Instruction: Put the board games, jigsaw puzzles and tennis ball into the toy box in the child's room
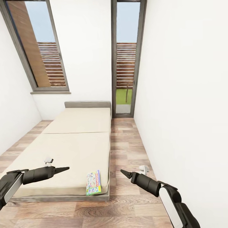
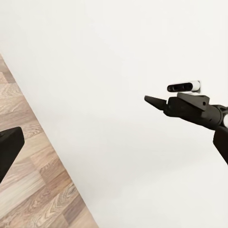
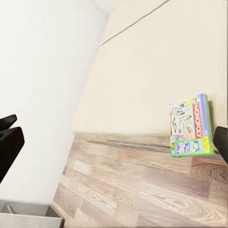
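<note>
One board game (image 1: 93, 183) at the bed's (image 1: 76, 133) near corner, both pincers open and empty.

The bed (image 1: 76, 139) is placed lengthwise ahead, with its headboard (image 1: 87, 104) set against the far wall between two windows, one behind on the left (image 1: 38, 47) and one behind on the right (image 1: 126, 63). A board game (image 1: 93, 183) is laid on the mattress at the near right corner, just beside the edge. A strip of floor (image 1: 126, 148) is left between the bed and the right-hand wall. The left gripper (image 1: 65, 169) is held above the near left part of the mattress, and the right gripper (image 1: 123, 172) above the floor strip, right of the board game.
</note>
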Tool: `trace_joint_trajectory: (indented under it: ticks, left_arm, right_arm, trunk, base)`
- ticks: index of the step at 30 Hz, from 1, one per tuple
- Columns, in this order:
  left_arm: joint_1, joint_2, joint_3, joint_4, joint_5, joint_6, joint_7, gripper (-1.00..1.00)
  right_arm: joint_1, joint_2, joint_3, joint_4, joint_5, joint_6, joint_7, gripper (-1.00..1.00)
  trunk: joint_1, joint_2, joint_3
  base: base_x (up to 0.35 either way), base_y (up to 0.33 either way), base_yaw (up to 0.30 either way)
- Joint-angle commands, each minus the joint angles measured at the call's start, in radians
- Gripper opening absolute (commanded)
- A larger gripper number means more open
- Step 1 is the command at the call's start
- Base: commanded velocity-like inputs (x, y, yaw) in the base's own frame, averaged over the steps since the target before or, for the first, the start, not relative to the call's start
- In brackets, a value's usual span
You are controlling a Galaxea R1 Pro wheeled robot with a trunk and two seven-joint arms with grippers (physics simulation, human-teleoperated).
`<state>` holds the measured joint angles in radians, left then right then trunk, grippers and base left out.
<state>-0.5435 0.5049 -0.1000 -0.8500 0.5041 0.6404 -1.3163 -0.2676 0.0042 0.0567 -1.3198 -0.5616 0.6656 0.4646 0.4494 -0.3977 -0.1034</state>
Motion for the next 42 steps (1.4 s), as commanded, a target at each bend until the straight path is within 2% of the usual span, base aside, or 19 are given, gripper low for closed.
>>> trace_joint_trajectory:
  ticks: [1,29,42]
  left_arm:
    - [-0.001,0.001,-0.004,0.000,0.008,0.011,0.000,1.00]
    - [-0.001,0.002,-0.004,0.000,0.008,0.011,0.000,1.00]
    - [-0.001,0.002,-0.004,0.000,0.009,0.011,-0.001,1.00]
  right_arm:
    - [-0.001,0.000,-0.001,0.001,-0.004,0.006,0.000,1.00]
    - [-0.001,0.002,0.000,0.009,-0.003,0.006,0.000,1.00]
    - [-0.001,0.002,0.000,0.009,-0.003,0.006,0.000,1.00]
  trunk:
    - [0.001,-0.002,-0.002]
    - [0.001,-0.002,-0.002]
    - [0.001,-0.002,0.003]
  base:
    - [0.000,-0.067,0.000]
    - [0.001,-0.025,-0.002]
    - [0.109,0.063,-0.155]
